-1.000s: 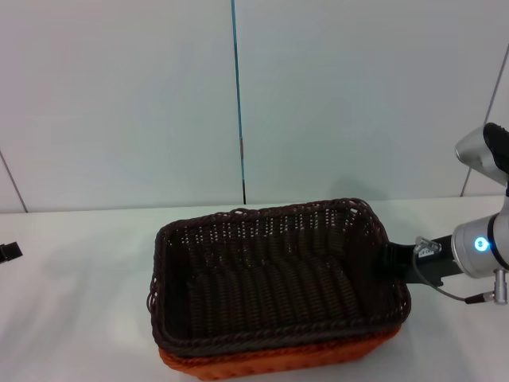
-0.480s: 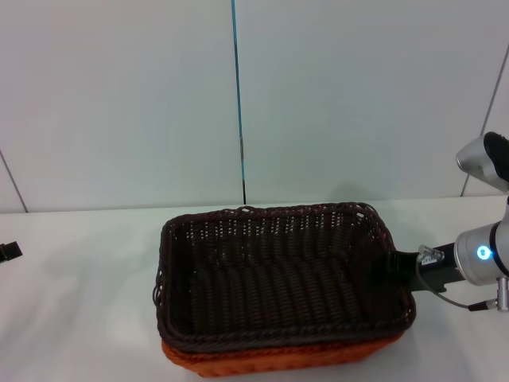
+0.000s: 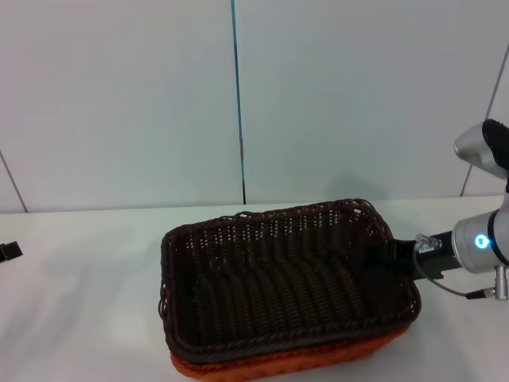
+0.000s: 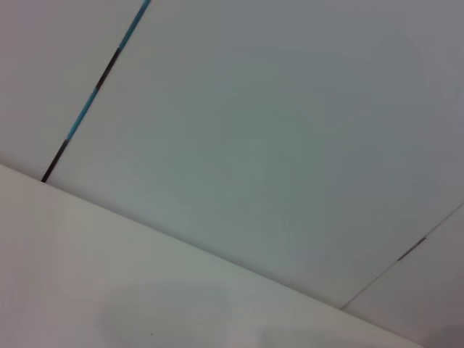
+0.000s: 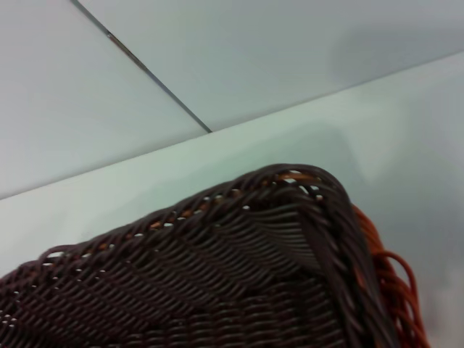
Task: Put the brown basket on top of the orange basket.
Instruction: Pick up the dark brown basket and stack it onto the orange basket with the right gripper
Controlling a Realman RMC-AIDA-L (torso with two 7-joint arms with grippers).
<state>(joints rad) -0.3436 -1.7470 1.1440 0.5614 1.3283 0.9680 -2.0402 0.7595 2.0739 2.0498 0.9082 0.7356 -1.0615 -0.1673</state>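
The brown basket (image 3: 278, 286) rests on top of the orange basket (image 3: 318, 360), of which only a strip shows along the near and right sides. My right gripper (image 3: 395, 256) is at the brown basket's right rim and holds it; its fingertips are hidden behind the weave. The right wrist view looks down on a corner of the brown basket (image 5: 217, 275), with the orange basket's rim (image 5: 391, 283) showing just outside it. My left gripper (image 3: 8, 251) is parked at the far left edge of the table, away from both baskets.
The baskets stand on a white table (image 3: 79, 302) before a pale panelled wall (image 3: 358, 95). A thin blue and black seam (image 3: 238, 103) runs down the wall. The left wrist view holds only wall and table (image 4: 109, 290).
The brown basket has shifted slightly right and towards me with my right gripper on it, rocking from tilted to level and back. The left arm has not moved.
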